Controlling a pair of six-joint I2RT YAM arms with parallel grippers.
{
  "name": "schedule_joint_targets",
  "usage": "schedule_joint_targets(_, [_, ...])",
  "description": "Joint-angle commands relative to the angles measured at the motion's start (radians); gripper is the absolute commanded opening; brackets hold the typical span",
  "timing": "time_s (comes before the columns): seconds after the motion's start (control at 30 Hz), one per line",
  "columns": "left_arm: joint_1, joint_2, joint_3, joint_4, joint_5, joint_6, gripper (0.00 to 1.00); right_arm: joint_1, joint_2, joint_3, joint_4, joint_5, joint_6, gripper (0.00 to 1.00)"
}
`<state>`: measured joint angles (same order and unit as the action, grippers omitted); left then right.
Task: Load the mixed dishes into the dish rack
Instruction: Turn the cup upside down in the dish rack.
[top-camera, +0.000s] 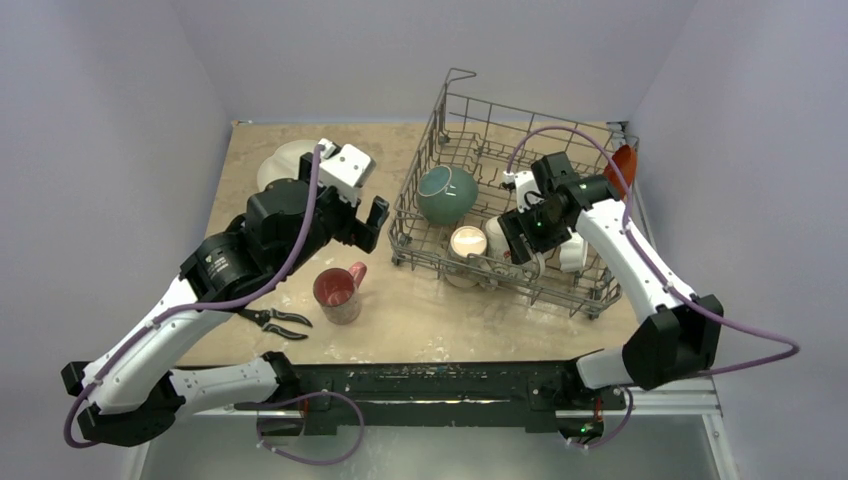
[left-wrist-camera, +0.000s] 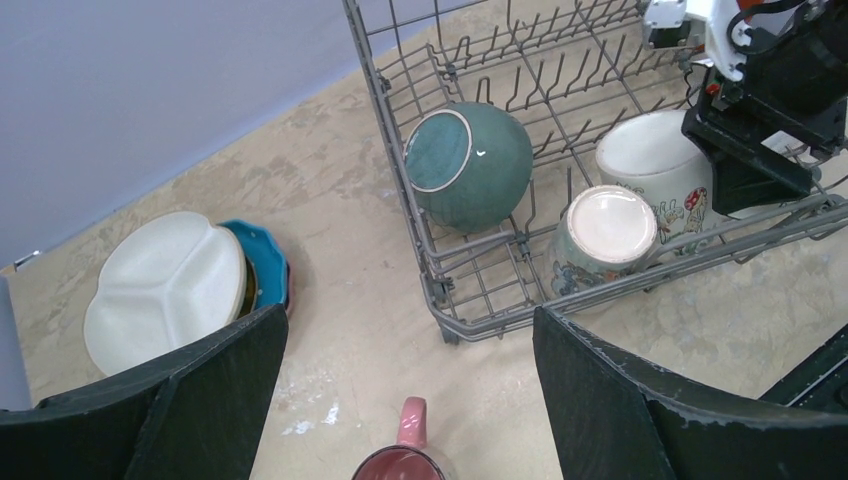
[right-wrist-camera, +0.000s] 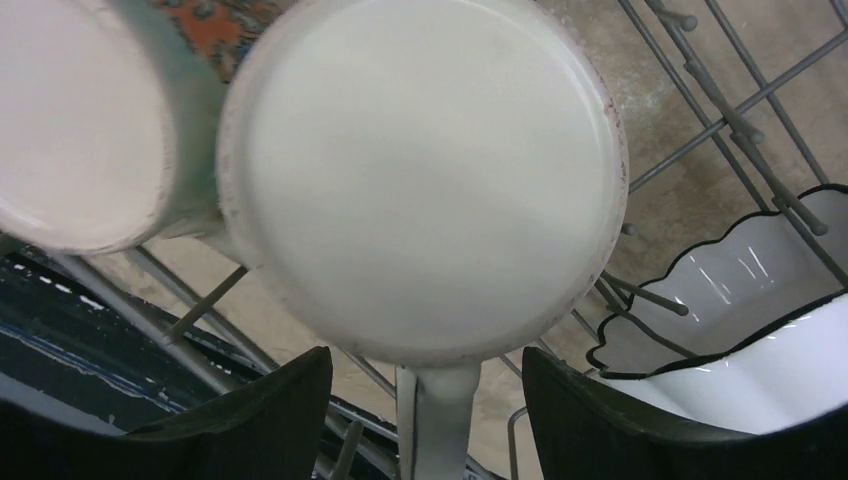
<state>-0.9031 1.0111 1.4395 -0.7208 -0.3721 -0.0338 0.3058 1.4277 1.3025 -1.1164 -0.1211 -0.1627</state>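
- Top view: the dish rack (top-camera: 412, 205) stands far right on the surface (top-camera: 430, 325), with the red mug (top-camera: 338, 292) outside it, to its left
- Left wrist view: the left gripper (left-wrist-camera: 408, 320) is spread wide near this mug, likely to take it
- Right wrist view: the right gripper (right-wrist-camera: 428, 360) is spread around the handle of the cream mug (right-wrist-camera: 420, 170), which sits upside down in the rack for draining

I get soft, even light from above, so shadows on the table (top-camera: 420, 320) are pale. The teal bowl (left-wrist-camera: 470, 165) has one tiny shiny spot. The white mug (right-wrist-camera: 420, 170) fills my right wrist view from so close that it looks fuzzy and washed out (its rim too).
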Motion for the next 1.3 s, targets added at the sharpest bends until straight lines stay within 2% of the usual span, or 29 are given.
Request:
schedule_joint_targets(0.0, [0.007,0.016,0.048,0.016,0.014,-0.014,0.91,0.034,-0.099,0.008,0.043,-0.085,-0.049,0.69])
schedule_joint_targets(0.23, [0.007,0.03,0.065,0.007,0.032,-0.028,0.91,0.041,-0.156,0.009,0.066,-0.073,-0.05,0.67])
schedule_joint_targets(0.47, [0.006,0.037,0.07,0.006,0.049,-0.051,0.9,0.042,-0.162,-0.027,0.216,-0.013,-0.032,0.62])
schedule_joint_targets(0.6, [0.007,0.033,0.071,0.0,0.052,-0.055,0.9,0.051,-0.142,-0.053,0.176,0.055,-0.08,0.56])
schedule_joint_targets(0.83, [0.007,0.027,0.065,-0.004,0.052,-0.057,0.9,0.085,-0.199,-0.156,0.133,0.133,-0.162,0.56])
schedule_joint_targets(0.93, [0.007,0.032,0.067,0.002,0.062,-0.06,0.9,0.119,-0.224,-0.223,0.168,0.151,-0.161,0.42])
schedule_joint_targets(1.0, [0.006,0.035,0.068,0.004,0.069,-0.061,0.9,0.144,-0.225,-0.262,0.189,0.18,-0.153,0.24])
schedule_joint_targets(1.13, [0.006,0.035,0.067,0.002,0.077,-0.066,0.9,0.167,-0.23,-0.317,0.248,0.254,-0.144,0.01])
schedule_joint_targets(1.27, [0.006,0.031,0.065,0.0,0.079,-0.069,0.9,0.175,-0.241,-0.336,0.298,0.376,-0.113,0.0])
